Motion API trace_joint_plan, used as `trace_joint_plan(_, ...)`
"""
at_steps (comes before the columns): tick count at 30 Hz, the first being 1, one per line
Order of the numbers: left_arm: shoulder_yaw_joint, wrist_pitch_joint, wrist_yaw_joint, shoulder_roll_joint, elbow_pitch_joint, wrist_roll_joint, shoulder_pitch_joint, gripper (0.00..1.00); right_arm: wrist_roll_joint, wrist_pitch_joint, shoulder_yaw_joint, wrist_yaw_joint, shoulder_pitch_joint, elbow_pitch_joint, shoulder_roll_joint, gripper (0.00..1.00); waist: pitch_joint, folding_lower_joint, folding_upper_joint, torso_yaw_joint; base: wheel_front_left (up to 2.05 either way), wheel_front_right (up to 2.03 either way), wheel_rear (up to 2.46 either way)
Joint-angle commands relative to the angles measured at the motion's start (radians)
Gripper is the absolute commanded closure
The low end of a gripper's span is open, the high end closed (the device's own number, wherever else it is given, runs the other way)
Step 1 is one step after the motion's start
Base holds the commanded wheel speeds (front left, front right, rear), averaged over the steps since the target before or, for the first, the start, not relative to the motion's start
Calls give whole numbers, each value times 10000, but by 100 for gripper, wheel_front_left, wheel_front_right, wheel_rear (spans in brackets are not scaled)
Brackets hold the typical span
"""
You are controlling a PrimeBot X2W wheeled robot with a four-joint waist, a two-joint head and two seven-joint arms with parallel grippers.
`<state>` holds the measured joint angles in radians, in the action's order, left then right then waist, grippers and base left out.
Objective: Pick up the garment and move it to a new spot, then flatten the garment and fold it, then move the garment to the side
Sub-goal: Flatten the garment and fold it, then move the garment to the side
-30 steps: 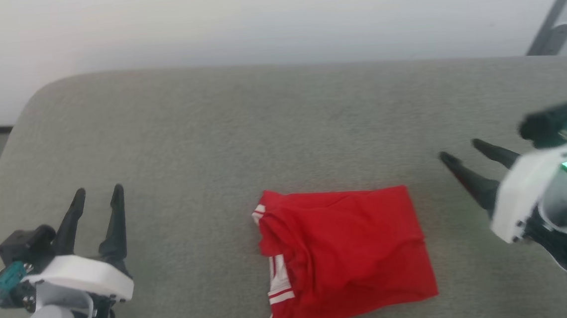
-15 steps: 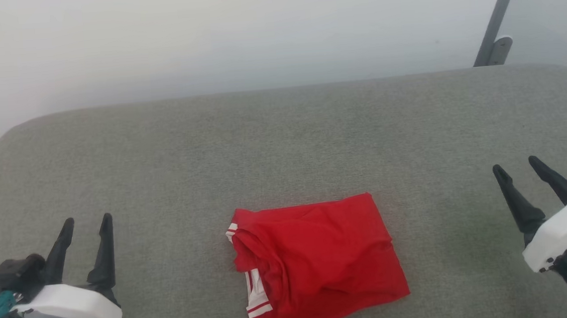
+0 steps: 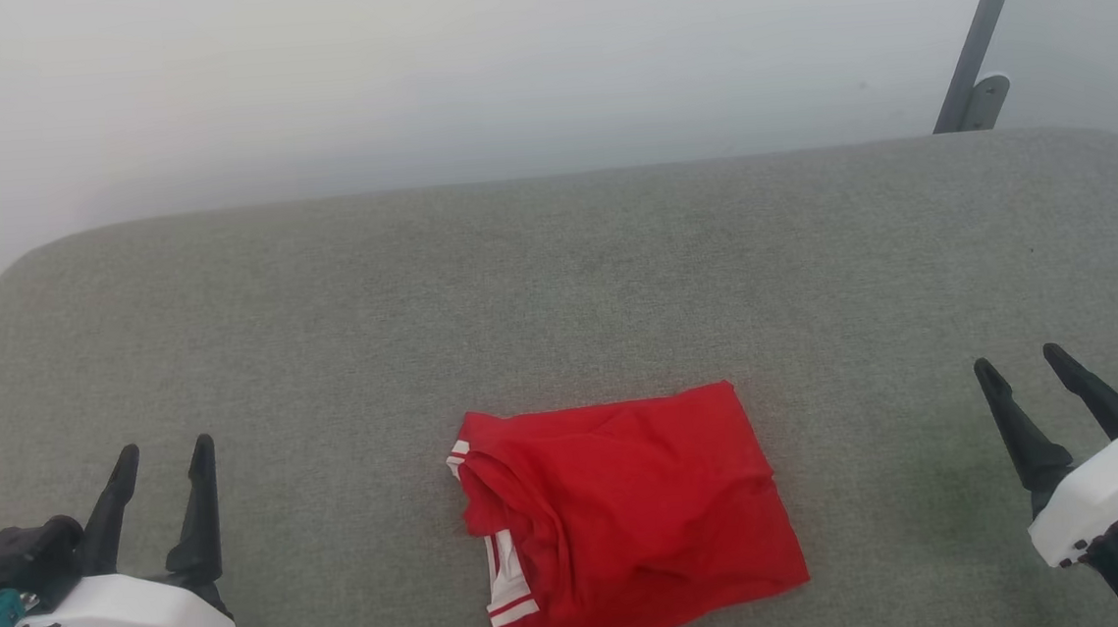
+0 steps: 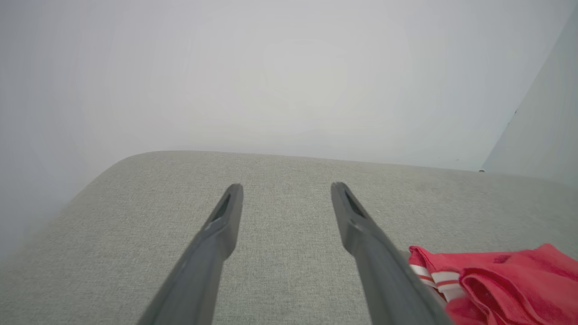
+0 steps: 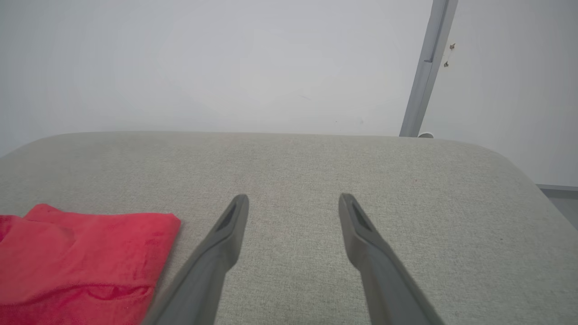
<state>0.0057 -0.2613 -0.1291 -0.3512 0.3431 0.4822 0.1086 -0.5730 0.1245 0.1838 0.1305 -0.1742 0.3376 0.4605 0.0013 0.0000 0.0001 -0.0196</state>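
Observation:
The garment (image 3: pixel 628 520) is a red shirt folded into a rough rectangle, lying near the front middle of the grey cushioned surface (image 3: pixel 557 284); white striped trim shows at its left edge. My left gripper (image 3: pixel 164 456) stands open at the lower left, well clear of the cloth. At the lower right my right gripper (image 3: pixel 1017 367) is open too, apart from the garment. In the left wrist view the garment (image 4: pixel 505 289) lies at the lower right beside the open left gripper (image 4: pixel 286 187). The right wrist view has the garment (image 5: pixel 81 262) at the lower left, left of the open right gripper (image 5: pixel 292 197).
A pale wall (image 3: pixel 464 74) rises behind the surface. A grey metal post (image 3: pixel 983 38) stands at the back right. The surface has rounded corners at the far left (image 3: pixel 34 267) and far right. Bare grey fabric lies on both sides of the garment.
The head camera tilted and shifted over the first half second. Since then both grippers have drawn slightly lower in the head view, both open. The garment lies still.

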Motion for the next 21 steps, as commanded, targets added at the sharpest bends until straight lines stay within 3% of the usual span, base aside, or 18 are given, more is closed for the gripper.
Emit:
trace_joint_plan(1, 3, -44, -13, -28, -31, -28, -43, 0, -71, 105, 29, 5, -95, 81, 31, 0, -2, 0, -1, 18, 0, 0, 0)
trace_joint_plan(9, -107, -43, -13, -9, -90, -2, 37, 0, -311, -180, 323, 3, -187, 193, -29, 0, 54, 0, -1, 216, 0, 0, 0)
trace_joint_plan(21, -509, -44, -13, 150, -26, 164, 368, 0, -1802, -3331, 1963, 3, -889, -356, -165, 0, 541, 0, -1, 1024, 0, 0, 0)
